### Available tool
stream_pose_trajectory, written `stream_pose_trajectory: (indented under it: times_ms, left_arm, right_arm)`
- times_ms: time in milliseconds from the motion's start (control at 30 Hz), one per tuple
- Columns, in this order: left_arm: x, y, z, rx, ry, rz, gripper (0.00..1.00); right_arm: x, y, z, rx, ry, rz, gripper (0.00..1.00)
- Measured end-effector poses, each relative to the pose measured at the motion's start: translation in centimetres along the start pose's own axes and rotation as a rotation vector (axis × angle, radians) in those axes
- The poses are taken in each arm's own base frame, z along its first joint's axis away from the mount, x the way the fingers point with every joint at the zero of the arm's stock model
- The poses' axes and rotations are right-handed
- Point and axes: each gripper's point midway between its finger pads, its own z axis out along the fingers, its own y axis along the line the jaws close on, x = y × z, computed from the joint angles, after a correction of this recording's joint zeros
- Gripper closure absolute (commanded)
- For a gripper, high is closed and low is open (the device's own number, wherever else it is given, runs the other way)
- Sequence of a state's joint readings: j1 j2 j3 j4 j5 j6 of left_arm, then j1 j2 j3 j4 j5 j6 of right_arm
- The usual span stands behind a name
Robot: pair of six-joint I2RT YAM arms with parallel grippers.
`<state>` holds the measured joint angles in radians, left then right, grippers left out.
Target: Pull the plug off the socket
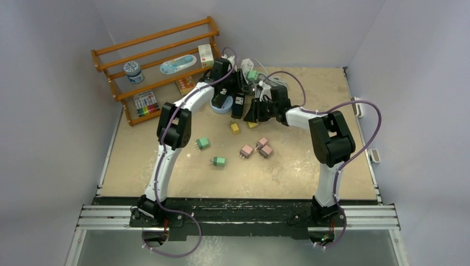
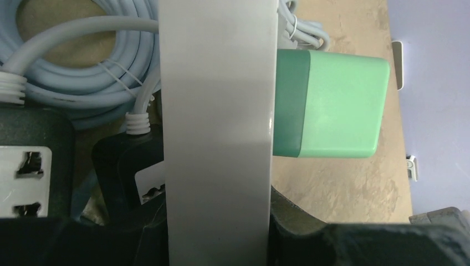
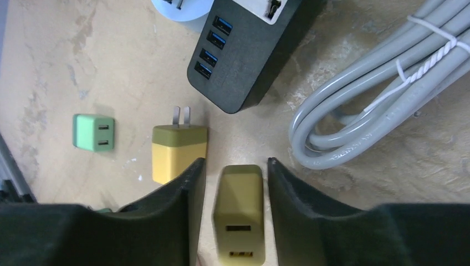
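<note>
In the left wrist view my left gripper (image 2: 217,221) is shut on a white power strip (image 2: 216,111), which stands upright between the jaws. A green plug (image 2: 332,105) sits in the strip's right side, pushed fully in. In the top view this gripper (image 1: 239,77) is at the back of the table, next to the green plug (image 1: 252,75). My right gripper (image 3: 235,163) is open and low over the table. A yellow plug (image 3: 238,210) lies loose between its fingers with a gap on each side. In the top view it (image 1: 253,113) is right of centre.
A second yellow plug (image 3: 179,152), a small green plug (image 3: 93,132), a black USB power strip (image 3: 244,50) and a coiled grey cable (image 3: 377,94) lie near my right gripper. Green (image 1: 203,143) and pink (image 1: 246,151) plugs lie mid-table. A wooden shelf (image 1: 161,66) stands back left. A light blue cable coil (image 2: 83,66) lies by the strip.
</note>
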<state>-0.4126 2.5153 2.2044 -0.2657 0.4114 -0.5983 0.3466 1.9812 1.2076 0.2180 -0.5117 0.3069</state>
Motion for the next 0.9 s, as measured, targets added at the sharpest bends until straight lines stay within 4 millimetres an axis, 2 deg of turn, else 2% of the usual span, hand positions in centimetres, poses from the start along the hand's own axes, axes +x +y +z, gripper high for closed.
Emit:
stream_pose_trajectory:
  times_ms: [100,133,233,300,367,433,500,600,667,733,900]
  left_arm:
    - [0.2,0.1,-0.4,-0.006,-0.004,0.02,1.0]
    - [0.2,0.1,-0.7,-0.012,-0.003,0.034,1.0]
    - [-0.1,0.3,-1.1,-0.029,-0.007,0.085,1.0]
    - [-0.1,0.4,-1.3,-0.036,-0.005,0.111,1.0]
    - [-0.3,0.5,-1.4,-0.042,-0.01,0.135,1.0]
    - [-0.1,0.7,-1.6,-0.05,-0.01,0.15,1.0]
    - [0.1,0.8,-1.6,-0.055,-0.009,0.168,1.0]
    - [0.4,0.8,-1.4,-0.067,-0.009,0.214,1.0]
    - [0.6,0.6,-1.3,-0.081,-0.011,0.259,1.0]
    - [1.0,-0.1,-1.2,-0.096,-0.01,0.305,1.0]
    - [1.9,-2.3,-1.1,-0.11,-0.013,0.383,1.0]
  right_arm:
    - [0.2,-0.2,-0.1,0.009,0.008,-0.014,0.26]
    - [0.2,-0.2,-0.3,0.015,0.012,-0.017,0.23]
    - [-0.8,0.1,-1.4,0.038,-0.016,-0.04,0.22]
    - [-2.7,0.8,-2.8,0.046,-0.076,-0.052,0.23]
    - [-5.9,1.6,-4.9,0.043,-0.183,-0.05,0.24]
    - [-9.5,1.5,-7.2,0.043,-0.304,-0.033,0.25]
    - [-13.7,0.0,-10.0,0.059,-0.432,-0.005,0.26]
    - [-18.2,-2.5,-11.7,0.084,-0.534,0.016,0.27]
    - [-20.3,-3.5,-11.4,0.076,-0.573,0.018,0.27]
    - [-20.6,-3.8,-10.1,0.048,-0.567,0.028,0.27]
    - [-17.8,-4.0,-6.1,-0.039,-0.471,0.09,0.28]
